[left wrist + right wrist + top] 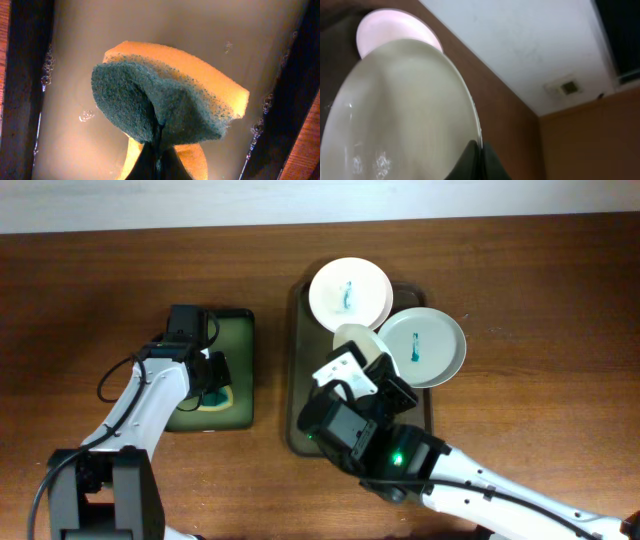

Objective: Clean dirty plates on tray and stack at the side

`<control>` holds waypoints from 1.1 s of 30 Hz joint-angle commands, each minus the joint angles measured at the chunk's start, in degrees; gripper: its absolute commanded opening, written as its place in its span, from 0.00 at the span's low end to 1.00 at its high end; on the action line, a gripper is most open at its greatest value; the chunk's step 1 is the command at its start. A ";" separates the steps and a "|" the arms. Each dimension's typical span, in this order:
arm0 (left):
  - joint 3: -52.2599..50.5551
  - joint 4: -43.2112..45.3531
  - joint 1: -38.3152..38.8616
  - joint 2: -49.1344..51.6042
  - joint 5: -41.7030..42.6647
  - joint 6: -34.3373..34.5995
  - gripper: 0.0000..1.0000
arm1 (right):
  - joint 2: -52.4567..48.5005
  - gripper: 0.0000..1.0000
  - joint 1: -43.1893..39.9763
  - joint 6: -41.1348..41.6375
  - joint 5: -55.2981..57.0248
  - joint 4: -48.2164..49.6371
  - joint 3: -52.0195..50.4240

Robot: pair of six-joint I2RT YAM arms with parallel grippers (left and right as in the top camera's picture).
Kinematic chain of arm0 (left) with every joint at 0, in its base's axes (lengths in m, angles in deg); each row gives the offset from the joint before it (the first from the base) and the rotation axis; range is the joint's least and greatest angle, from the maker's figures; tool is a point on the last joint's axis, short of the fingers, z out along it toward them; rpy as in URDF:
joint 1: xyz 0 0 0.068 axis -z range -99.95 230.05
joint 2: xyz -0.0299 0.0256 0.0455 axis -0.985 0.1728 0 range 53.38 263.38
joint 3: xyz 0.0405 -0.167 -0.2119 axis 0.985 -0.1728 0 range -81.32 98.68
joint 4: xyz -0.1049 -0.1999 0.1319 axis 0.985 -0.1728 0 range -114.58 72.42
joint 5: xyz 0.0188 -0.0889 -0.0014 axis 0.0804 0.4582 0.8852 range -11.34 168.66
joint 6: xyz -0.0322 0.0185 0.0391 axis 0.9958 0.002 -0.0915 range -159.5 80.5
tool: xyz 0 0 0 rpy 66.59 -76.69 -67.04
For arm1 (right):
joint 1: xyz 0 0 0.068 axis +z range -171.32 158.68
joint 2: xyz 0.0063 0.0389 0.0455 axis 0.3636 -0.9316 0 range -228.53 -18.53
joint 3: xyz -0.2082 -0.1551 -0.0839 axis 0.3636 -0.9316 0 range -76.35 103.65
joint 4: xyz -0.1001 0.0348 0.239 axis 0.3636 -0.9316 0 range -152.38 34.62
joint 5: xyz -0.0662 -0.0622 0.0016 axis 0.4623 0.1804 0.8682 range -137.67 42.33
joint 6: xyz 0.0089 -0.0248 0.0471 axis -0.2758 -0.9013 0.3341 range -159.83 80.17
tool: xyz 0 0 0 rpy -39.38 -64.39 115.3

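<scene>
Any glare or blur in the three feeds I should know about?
Overhead: evenly lit, sharp. Left wrist: warm yellow cast, sponge crisp, sides dark. Right wrist: held plate soft, small glints lower left; far plate blown out.

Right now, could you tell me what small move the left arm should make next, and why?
Probably carry the sponge across to the held plate. The left gripper is shut on the sponge over the small tray, and the right gripper grips that plate's rim, tilted up for wiping.
</scene>
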 commanded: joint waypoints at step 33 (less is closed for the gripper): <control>-0.13 0.22 -0.04 -0.70 0.48 -0.68 0.00 | 0.70 0.04 5.79 -13.92 10.71 5.20 0.90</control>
